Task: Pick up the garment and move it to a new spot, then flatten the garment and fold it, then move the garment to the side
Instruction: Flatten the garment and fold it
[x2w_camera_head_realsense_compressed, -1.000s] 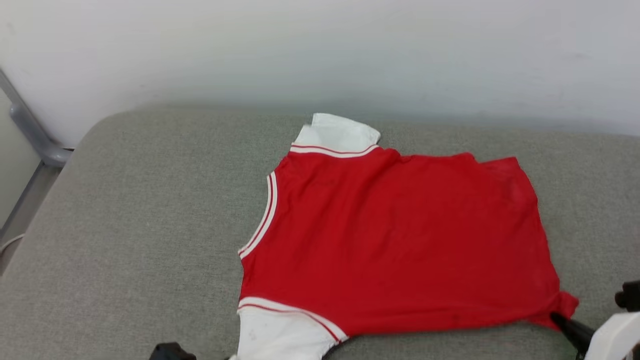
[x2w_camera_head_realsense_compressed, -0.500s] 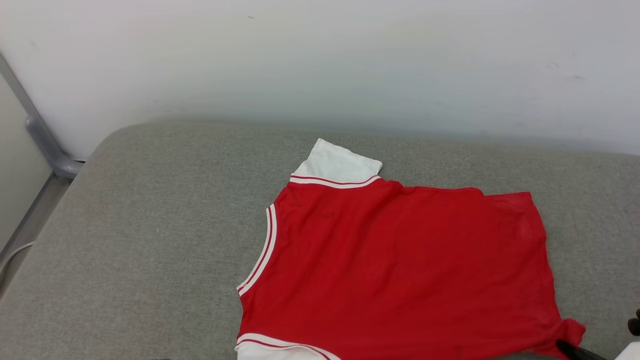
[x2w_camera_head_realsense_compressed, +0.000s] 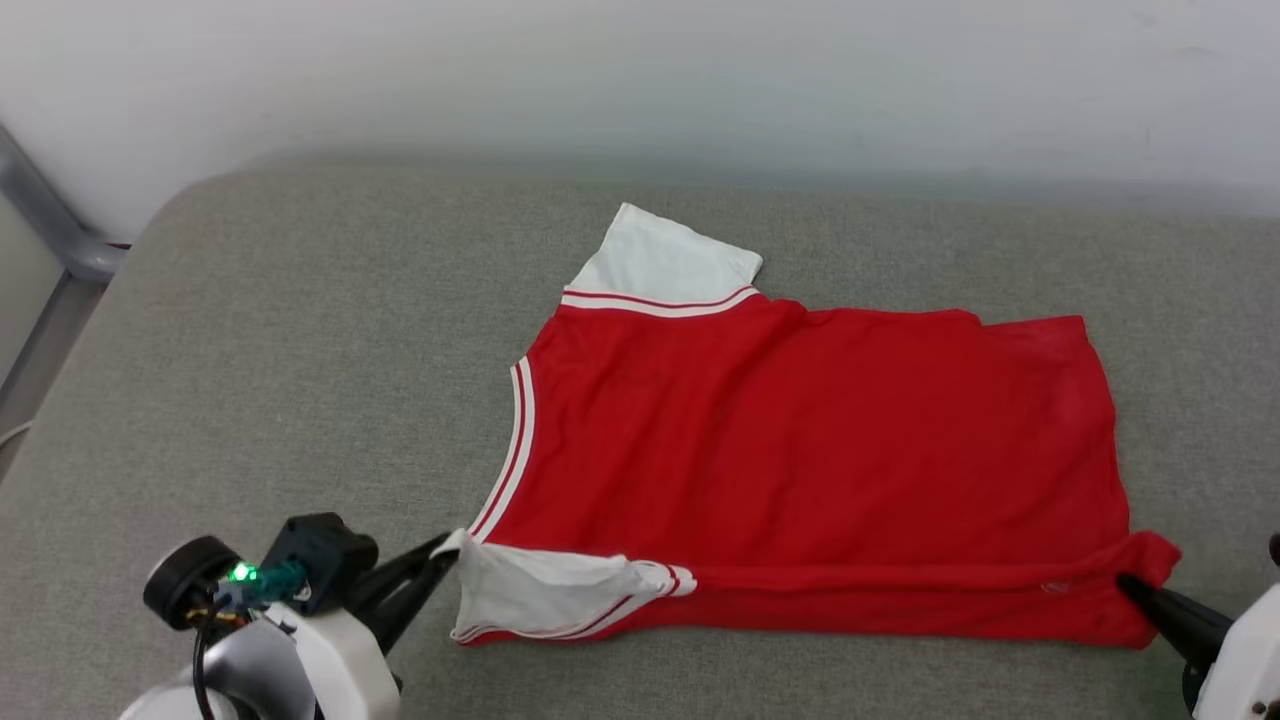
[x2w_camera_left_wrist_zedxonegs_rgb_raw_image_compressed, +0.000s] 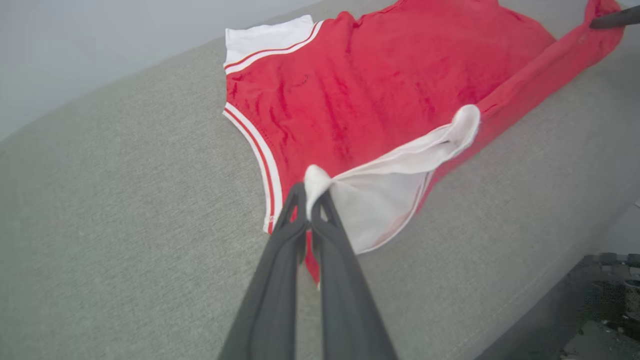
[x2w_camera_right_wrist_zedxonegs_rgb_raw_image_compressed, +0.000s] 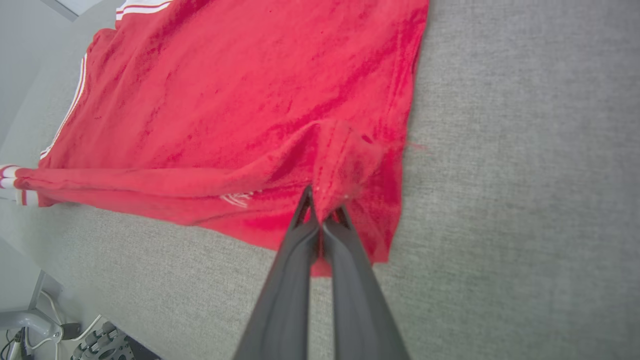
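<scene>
The garment lies spread on a grey cushion, at the centre and right of the head view. Its neckline faces the robot's left and its hem faces the right. The far white sleeve rests flat and points toward the pale wall. The striped collar trim curves along the left edge of the red body.

The left gripper is at the lower left of the head view. Its jaws are pressed together, pinching the edge of the near white sleeve. In the left wrist view a small tuft of white cloth sticks up between the 2 dark fingers. The sleeve is lifted off the cushion and gapes like a pocket.

The right gripper is at the lower right. Its jaws are closed on the near hem corner. In the right wrist view the red cloth bunches into wrinkles just at the fingertips.

Between the 2 grips a long straight fold runs along the near side of the garment, with a darker red strip below it. The rest of the red body lies flat on the cushion with only light creases.

A grey metal tube stands beside the cushion at the far left. In the right wrist view, cables lie on the floor below the cushion's edge.
</scene>
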